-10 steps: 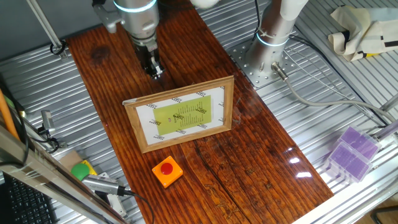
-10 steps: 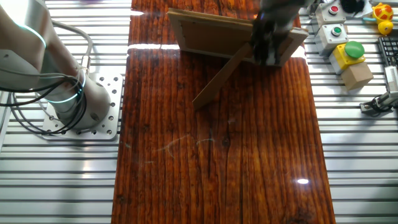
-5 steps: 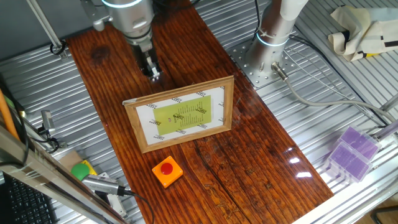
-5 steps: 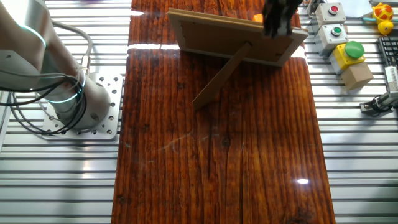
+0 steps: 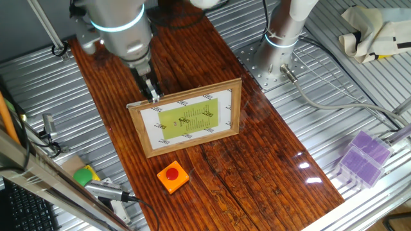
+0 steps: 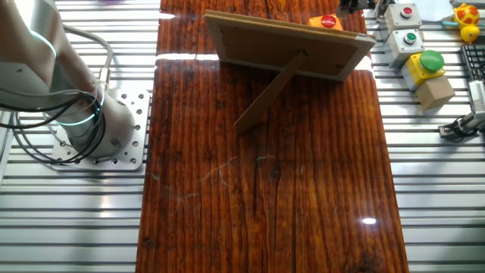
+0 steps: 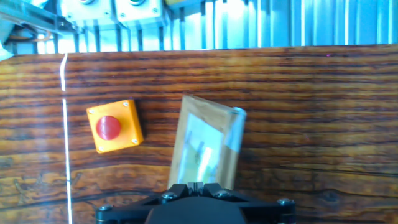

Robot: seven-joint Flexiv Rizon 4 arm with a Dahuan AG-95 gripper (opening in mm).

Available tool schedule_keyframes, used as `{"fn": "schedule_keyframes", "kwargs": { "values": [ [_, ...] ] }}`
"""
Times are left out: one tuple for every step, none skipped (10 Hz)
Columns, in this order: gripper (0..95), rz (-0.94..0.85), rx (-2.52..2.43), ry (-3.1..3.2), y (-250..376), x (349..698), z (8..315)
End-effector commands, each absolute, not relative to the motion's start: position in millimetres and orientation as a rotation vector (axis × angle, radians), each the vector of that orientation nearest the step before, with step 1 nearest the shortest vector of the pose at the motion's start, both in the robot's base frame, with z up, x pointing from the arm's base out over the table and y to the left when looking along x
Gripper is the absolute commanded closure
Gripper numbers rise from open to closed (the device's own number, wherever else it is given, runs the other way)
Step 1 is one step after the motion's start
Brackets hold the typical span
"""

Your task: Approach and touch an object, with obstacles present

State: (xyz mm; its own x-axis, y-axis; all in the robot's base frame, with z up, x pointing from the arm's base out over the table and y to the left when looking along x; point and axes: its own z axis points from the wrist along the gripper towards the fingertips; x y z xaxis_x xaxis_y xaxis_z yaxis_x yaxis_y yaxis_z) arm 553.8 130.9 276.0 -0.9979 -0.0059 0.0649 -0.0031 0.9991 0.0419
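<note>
The orange box (image 5: 173,176) with a round red button lies flat on the wooden board, in front of the standing picture frame (image 5: 186,117). It also shows in the other fixed view (image 6: 326,22) behind the frame's back (image 6: 288,47) and in the hand view (image 7: 113,126), left of the frame (image 7: 205,149). My gripper (image 5: 154,96) is shut and empty, raised over the frame's top left edge. In the hand view its shut fingertips (image 7: 196,185) sit above the frame. In the other fixed view it shows only at the top edge (image 6: 355,6).
The arm base (image 5: 282,32) stands on the metal table at the back right. A green and yellow item (image 5: 85,174) and a tool lie at the front left. A purple box (image 5: 363,157) sits at the right. Button boxes (image 6: 413,45) stand beside the board.
My gripper has moved from behind the frame up and toward its top left edge. It has cleared the other fixed view, so the orange box now shows there.
</note>
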Motion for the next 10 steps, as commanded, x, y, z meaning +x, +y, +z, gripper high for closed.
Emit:
{"fn": "schedule_keyframes", "kwargs": {
  "values": [
    [95.0, -0.068, 0.014, -3.073, 134, 555, 269],
    [95.0, -0.069, 0.013, -3.072, 136, 556, 265],
    [95.0, -0.077, 0.014, -3.074, 138, 558, 258],
    [95.0, -0.084, 0.011, -3.075, 138, 560, 254],
    [95.0, -0.083, 0.017, -3.072, 138, 561, 251],
    [95.0, -0.081, 0.033, -3.068, 137, 561, 250],
    [95.0, -0.081, 0.032, -3.069, 137, 561, 250],
    [95.0, -0.075, 0.032, -3.064, 137, 560, 250],
    [95.0, -0.075, 0.023, -3.065, 136, 560, 249],
    [95.0, -0.069, 0.014, -3.059, 136, 560, 249]
  ]
}}
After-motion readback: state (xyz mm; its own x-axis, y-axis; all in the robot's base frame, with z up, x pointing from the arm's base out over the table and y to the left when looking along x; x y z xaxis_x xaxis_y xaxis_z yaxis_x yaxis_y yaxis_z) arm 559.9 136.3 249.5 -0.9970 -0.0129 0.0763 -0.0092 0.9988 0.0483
